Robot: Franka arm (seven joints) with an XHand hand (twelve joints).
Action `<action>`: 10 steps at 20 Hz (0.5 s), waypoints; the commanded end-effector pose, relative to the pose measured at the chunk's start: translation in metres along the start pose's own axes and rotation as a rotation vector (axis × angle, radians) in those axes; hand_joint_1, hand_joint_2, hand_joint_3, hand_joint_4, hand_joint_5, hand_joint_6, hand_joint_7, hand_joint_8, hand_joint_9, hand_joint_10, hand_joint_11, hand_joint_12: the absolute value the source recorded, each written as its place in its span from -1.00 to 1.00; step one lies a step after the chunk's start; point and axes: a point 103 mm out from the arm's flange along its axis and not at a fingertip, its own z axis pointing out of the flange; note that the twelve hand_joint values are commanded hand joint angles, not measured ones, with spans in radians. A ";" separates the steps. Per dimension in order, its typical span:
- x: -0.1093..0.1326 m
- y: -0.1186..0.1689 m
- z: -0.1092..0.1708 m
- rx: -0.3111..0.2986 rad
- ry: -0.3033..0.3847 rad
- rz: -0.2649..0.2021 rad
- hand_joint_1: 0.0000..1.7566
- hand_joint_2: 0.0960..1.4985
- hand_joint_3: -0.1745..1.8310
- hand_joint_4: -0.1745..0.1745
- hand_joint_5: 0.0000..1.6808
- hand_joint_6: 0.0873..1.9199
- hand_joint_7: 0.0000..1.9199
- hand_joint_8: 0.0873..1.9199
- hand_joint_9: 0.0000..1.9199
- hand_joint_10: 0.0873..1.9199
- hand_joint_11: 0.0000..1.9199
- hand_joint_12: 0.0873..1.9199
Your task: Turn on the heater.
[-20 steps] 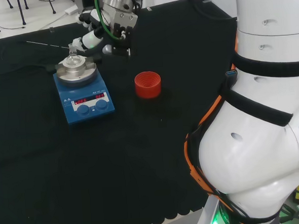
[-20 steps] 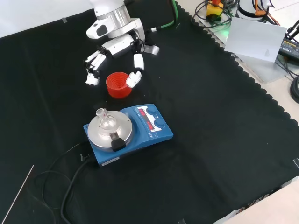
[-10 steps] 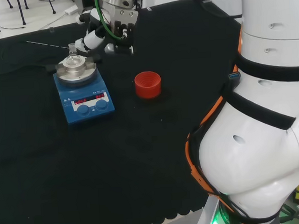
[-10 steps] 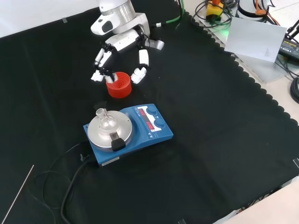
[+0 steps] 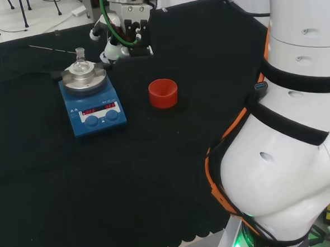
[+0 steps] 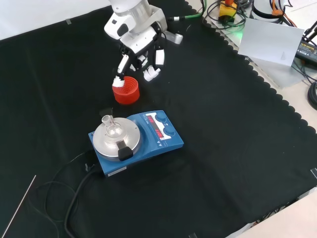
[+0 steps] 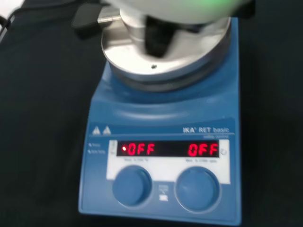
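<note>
The heater point(image 5: 94, 108) is a blue hotplate with a round metal top, two lit red displays and two blue knobs point(image 7: 132, 184). A small clear flask point(image 6: 111, 126) stands on its plate. In the front view the hand point(image 6: 141, 43) hangs above the cloth beyond the heater point(image 6: 148, 139), over the red ribbed ring point(image 6: 126, 91). Its fingers point(image 6: 121, 73) point down, relaxed, with nothing in them. In the head view the hand point(image 5: 114, 48) is just right of the flask point(image 5: 81, 61) and behind the heater. The wrist view looks down on the heater's front panel point(image 7: 163, 156).
A black power cable point(image 6: 69, 198) runs from the heater toward the near left in the front view, beside a thin rod point(image 6: 20, 206). The red ring point(image 5: 163, 93) stands right of the heater in the head view. The arm's white links point(image 5: 299, 121) fill that view's right.
In the front view the hand has swung to the right and slightly farther off, away from the heater. Its spread fingers have drawn together and now point down. The heater and flask have not moved.
</note>
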 end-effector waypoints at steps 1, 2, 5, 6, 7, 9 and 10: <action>0.012 -0.014 0.007 0.132 -0.096 -0.004 0.65 -0.26 0.18 -0.30 -0.50 -0.59 0.79 1.00 0.97 0.82 0.93 0.61; 0.013 -0.015 0.009 0.162 -0.109 -0.007 0.68 -0.27 0.21 -0.30 -0.54 -0.50 0.80 1.00 0.98 0.81 0.92 0.62; 0.017 -0.016 0.015 0.235 -0.147 -0.015 0.73 -0.30 0.30 -0.29 -0.62 -0.42 0.83 1.00 1.00 0.82 0.91 0.64; 0.018 -0.017 0.017 0.260 -0.152 -0.017 0.75 -0.32 0.33 -0.28 -0.64 -0.45 0.84 1.00 1.00 0.83 0.91 0.65; 0.019 -0.018 0.019 0.277 -0.157 -0.019 0.76 -0.33 0.35 -0.27 -0.64 -0.51 0.84 1.00 1.00 0.84 0.92 0.66; 0.021 -0.021 0.025 0.299 -0.173 -0.028 0.78 -0.35 0.38 -0.24 -0.65 -0.63 0.85 1.00 1.00 0.85 0.92 0.67; 0.022 -0.023 0.027 0.306 -0.178 -0.030 0.78 -0.36 0.39 -0.23 -0.65 -0.69 0.85 1.00 1.00 0.85 0.92 0.67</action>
